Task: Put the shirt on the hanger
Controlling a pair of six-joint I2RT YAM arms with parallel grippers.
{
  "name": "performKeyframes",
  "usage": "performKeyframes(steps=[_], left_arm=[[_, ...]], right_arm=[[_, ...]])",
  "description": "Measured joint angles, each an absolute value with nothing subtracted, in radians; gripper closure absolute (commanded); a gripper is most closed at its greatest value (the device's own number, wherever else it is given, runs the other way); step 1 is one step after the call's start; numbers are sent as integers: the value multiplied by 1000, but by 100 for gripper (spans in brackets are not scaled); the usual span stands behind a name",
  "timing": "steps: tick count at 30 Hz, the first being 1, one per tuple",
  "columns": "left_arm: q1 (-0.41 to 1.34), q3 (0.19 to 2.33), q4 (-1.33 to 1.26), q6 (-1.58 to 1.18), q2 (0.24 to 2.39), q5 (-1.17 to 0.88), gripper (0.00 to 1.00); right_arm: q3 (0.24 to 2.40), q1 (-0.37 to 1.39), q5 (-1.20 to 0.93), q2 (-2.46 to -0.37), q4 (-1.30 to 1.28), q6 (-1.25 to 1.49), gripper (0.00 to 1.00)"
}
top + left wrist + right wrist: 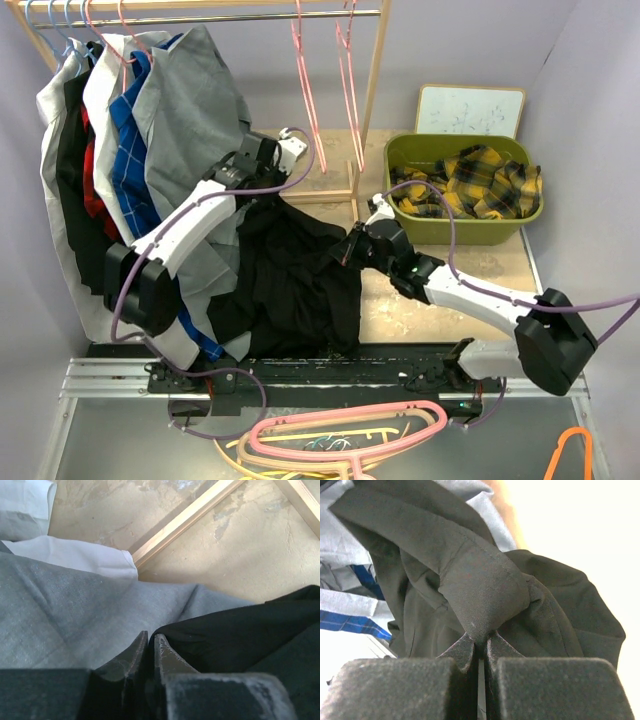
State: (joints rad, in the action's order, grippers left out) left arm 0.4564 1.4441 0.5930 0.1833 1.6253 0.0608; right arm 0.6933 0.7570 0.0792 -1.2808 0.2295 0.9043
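On the pale wooden table the right gripper is clenched on a fold of the shirt, the left gripper starting to open, seemingly at its edge. The shirt is heaped between the arms, off the hanger — bare on the rail, nothing threaded yet.

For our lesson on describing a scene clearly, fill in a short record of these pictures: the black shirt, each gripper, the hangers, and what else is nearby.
black shirt: bunched between the two arms, not on a hanger
left gripper: starting to open at the shirt's edge, next to the grey shirt
right gripper: shut on a fold of the shirt
thin pink hangers: bare, hanging on the rail
green tub: holds a yellow plaid cloth
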Motion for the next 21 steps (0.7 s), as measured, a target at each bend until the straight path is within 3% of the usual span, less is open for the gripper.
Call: performKeyframes(steps=[1, 2, 4, 5, 7, 9, 10, 14, 21], left_arm=[[454, 1468, 610, 175, 1646, 68, 58], [451, 1491, 624, 168, 1668, 73, 31], [442, 1513, 640, 161, 1685, 73, 6], [437, 1514, 651, 150, 1685, 67, 0], [427, 1518, 676, 145, 1673, 47, 0], [421, 1517, 697, 146, 1648, 12, 1], [421, 1512, 706, 150, 1625, -9, 0], [421, 1472, 760, 189, 1466, -112, 0], [420, 1362, 837, 268, 1245, -178, 0]], right_arm=[[691, 758, 63, -1285, 235, 902, 100], [688, 759, 52, -1287, 242, 899, 100], [675, 759, 25, -1287, 254, 894, 83], [667, 759, 6, -1287, 264, 890, 69], [653, 759, -22, -1287, 278, 881, 36], [642, 759, -44, -1275, 283, 863, 15], [638, 759, -47, -1262, 283, 850, 10], [630, 759, -44, -1172, 272, 801, 4], [614, 759, -36, -894, 175, 662, 6]])
